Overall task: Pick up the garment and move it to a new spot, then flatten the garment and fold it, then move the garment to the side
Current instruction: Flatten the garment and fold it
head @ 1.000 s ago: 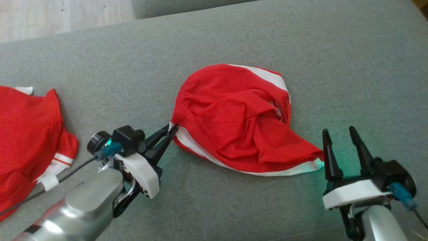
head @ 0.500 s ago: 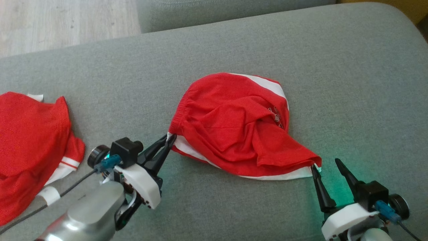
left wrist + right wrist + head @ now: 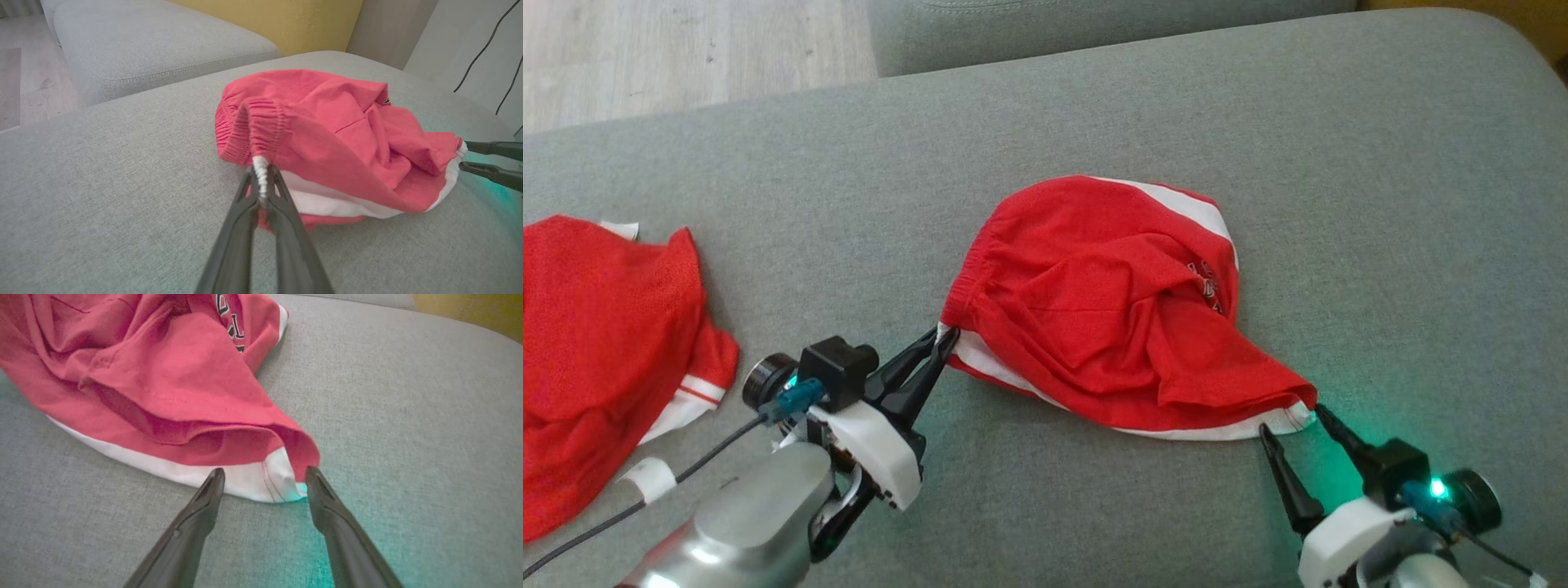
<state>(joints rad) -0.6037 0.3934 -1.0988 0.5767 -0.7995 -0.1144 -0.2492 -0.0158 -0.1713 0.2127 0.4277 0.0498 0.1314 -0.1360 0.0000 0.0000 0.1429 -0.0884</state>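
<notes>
Spare red clothing (image 3: 596, 343) lies at the left edge of the grey sofa cushion (image 3: 1380, 204), well apart from the work. Next along, the left gripper (image 3: 943, 335) stays clamped on the white stripe at the waistband (image 3: 261, 122) of the garment (image 3: 1094, 310), which sits crumpled mid-cushion. Nothing has changed there over the last second. The change is on the right. The right gripper (image 3: 1290, 419), which stood upright just beside the hem corner (image 3: 267, 482), has dropped low and slid in. Its fingers are spread wide either side of that white corner and have not closed. With a pinch there both ends would be held, so lifting the garment to a new spot looks close.
</notes>
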